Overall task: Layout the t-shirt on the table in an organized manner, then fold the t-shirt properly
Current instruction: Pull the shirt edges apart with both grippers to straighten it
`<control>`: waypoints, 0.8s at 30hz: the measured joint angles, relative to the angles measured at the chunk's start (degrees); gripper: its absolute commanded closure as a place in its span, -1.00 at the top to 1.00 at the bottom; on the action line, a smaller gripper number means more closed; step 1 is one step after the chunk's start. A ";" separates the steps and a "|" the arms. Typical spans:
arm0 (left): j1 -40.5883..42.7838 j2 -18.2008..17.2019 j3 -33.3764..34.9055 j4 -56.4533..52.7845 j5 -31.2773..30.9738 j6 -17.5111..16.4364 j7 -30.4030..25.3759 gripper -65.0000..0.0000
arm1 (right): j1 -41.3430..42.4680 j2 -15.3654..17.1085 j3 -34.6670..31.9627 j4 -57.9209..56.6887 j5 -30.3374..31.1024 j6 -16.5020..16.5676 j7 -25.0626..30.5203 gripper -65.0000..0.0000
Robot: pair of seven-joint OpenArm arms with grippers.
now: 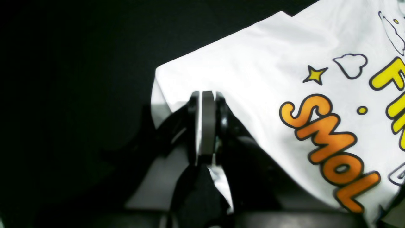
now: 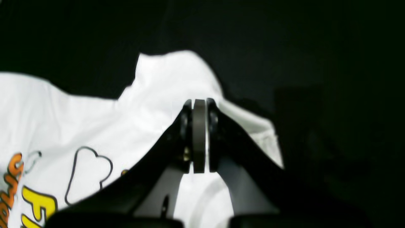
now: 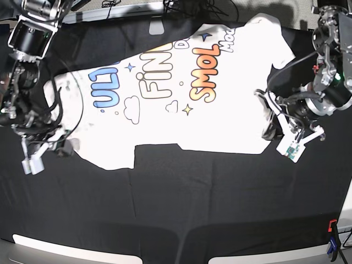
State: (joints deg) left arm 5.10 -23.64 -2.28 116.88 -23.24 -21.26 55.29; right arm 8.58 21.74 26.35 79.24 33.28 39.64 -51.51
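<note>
The white t-shirt [image 3: 220, 121] lies spread on the black table [image 3: 176, 209] with its colourful lettering facing up. My left gripper [image 3: 267, 113] is at the shirt's right edge. In the left wrist view that gripper [image 1: 207, 95] is shut, its pads empty above a corner of the t-shirt [image 1: 269, 63] near the orange lettering. My right gripper [image 3: 63, 144] is at the shirt's left end. In the right wrist view the right gripper [image 2: 199, 101] is shut and empty above the t-shirt [image 2: 79, 110], which lies on the table.
A red and blue clamp [image 3: 331, 236] sits at the table's front right corner. Cables [image 3: 181, 8] run along the far edge. Black cloth stretches wide in front of the shirt.
</note>
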 measured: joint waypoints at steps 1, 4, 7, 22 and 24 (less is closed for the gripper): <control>-0.04 -0.04 -0.02 0.00 2.86 0.00 -1.25 -1.00 | -0.02 -0.02 0.66 0.02 0.04 0.00 0.04 -1.00; -0.07 -0.02 -0.07 -1.16 5.25 2.73 -4.13 -0.43 | -0.37 0.00 2.03 0.02 -0.09 0.00 -0.46 -1.00; -0.07 0.00 -0.07 -4.48 1.79 5.16 -2.71 -0.23 | -0.31 0.00 2.32 0.02 -0.07 0.00 -1.36 -1.00; 0.11 2.27 -0.02 -20.59 -5.66 8.41 -3.78 -0.22 | -0.33 -0.13 2.27 0.02 0.20 0.00 -1.53 -0.99; 0.11 3.30 -0.02 -20.90 -3.61 9.49 -4.37 -0.22 | -0.31 -0.15 2.27 0.02 0.22 0.00 -1.53 -0.99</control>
State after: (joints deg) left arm 5.21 -20.34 -2.31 95.98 -26.85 -11.77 50.92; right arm 8.27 21.58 28.62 79.26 33.50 39.64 -53.04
